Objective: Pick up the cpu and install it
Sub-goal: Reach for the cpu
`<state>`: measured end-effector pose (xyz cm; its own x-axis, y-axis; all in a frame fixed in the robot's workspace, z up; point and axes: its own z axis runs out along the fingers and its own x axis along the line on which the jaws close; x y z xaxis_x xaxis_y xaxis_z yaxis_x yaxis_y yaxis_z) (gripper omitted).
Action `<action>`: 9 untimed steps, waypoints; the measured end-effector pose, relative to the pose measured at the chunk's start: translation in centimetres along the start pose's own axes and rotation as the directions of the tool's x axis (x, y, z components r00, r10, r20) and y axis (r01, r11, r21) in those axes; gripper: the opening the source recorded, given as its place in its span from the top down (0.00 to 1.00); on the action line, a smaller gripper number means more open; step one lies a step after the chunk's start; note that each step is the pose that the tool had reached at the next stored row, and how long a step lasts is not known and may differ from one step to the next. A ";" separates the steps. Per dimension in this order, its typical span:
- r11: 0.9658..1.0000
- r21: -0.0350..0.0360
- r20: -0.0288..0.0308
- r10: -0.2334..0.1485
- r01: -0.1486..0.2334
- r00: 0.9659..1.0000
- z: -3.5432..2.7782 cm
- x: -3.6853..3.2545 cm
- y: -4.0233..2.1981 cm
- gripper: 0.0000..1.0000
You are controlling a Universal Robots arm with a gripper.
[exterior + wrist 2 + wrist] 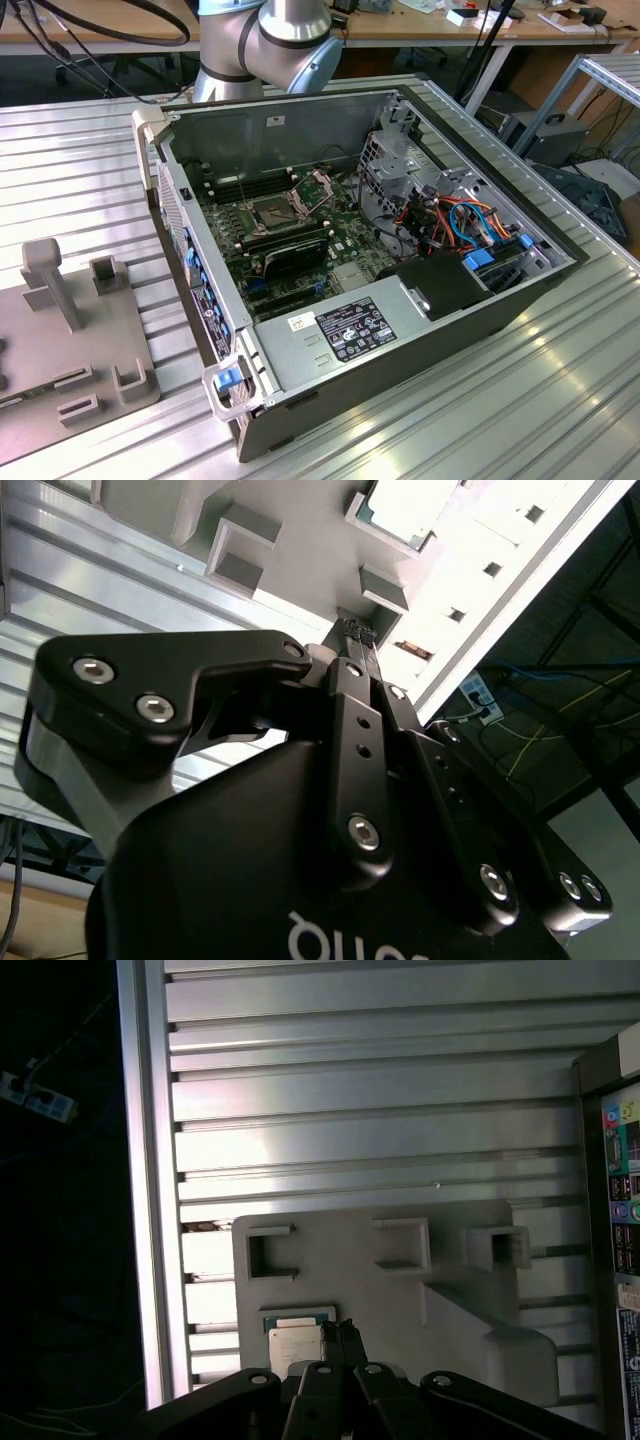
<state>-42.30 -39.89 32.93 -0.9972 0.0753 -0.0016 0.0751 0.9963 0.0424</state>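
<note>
The cpu (pixel 296 1338), a pale square chip, lies in a shallow seat at one corner of the grey fixture plate (pixel 340 1280). It also appears bright and partly cut off as the cpu (pixel 400 505) in the second wrist view. My gripper (pixel 342 1334) hovers above the plate with its black fingers pressed together, the tips beside the chip's edge and nothing between them. In the second wrist view the gripper (pixel 358 632) looks shut too. The open computer case (pixel 400 330) shows the motherboard's cpu socket (pixel 272 211) in the exterior view.
The fixture plate (pixel 70 350) sits at the exterior view's left on a ribbed metal table (pixel 560 400), with raised blocks and a tall post (pixel 55 280). The robot arm (pixel 265 40) stands behind the case. Cables and drive bays (pixel 470 235) crowd the case's right side.
</note>
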 end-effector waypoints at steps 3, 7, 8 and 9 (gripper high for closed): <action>1.000 0.000 0.000 0.000 0.000 1.000 0.03 0.06 -0.01 0.89; 1.000 0.000 0.000 0.000 0.000 1.000 0.14 0.15 -0.02 0.89; 1.000 0.000 0.000 0.000 0.000 1.000 0.17 0.18 -0.02 0.89; 1.000 0.000 0.000 0.000 0.000 1.000 0.19 0.22 -0.03 0.89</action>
<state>-42.53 -39.89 32.74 -0.9972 0.0753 -0.0014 0.0752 0.9963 0.0423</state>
